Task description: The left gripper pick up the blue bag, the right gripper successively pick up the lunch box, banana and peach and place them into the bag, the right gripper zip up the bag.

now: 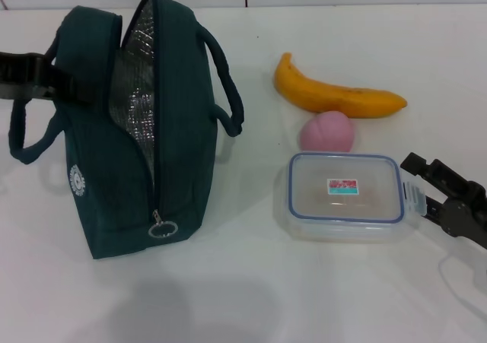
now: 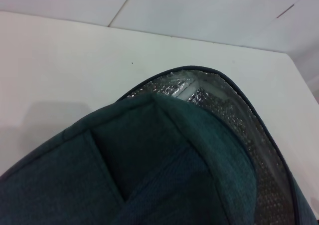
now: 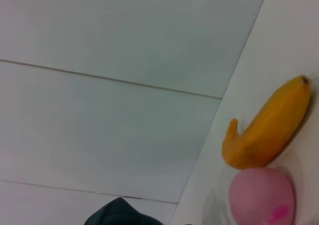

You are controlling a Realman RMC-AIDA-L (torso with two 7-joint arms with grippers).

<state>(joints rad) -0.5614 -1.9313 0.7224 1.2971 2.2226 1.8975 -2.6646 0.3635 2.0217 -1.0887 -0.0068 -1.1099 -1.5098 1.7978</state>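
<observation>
Head view: the large dark teal-blue fabric lunch bag (image 1: 114,130) is standing upright on the white table (image 1: 228,297), on the robot's left side, with its zipper undone and its silver foil lining showing along the opening. The ring zipper pull (image 1: 162,229) is hanging at the near end of the opening. The left gripper (image 1: 34,77), a black claw, is reaching in from the left edge and is meeting the far side of the bag near a padded handle; whether its fingers are closed on the fabric cannot be told. The clear rectangular plastic lunch box (image 1: 346,195) with a blue-rimmed lid is lying flat on the table to the right of the bag. The small round pink peach (image 1: 327,132) is sitting just beyond the box, and the curved yellow-orange banana (image 1: 338,93) is lying just behind the peach. The right gripper (image 1: 430,191), a black two-fingered claw, is positioned just beside the right end of the lunch box, its fingers spread apart and holding nothing.
</observation>
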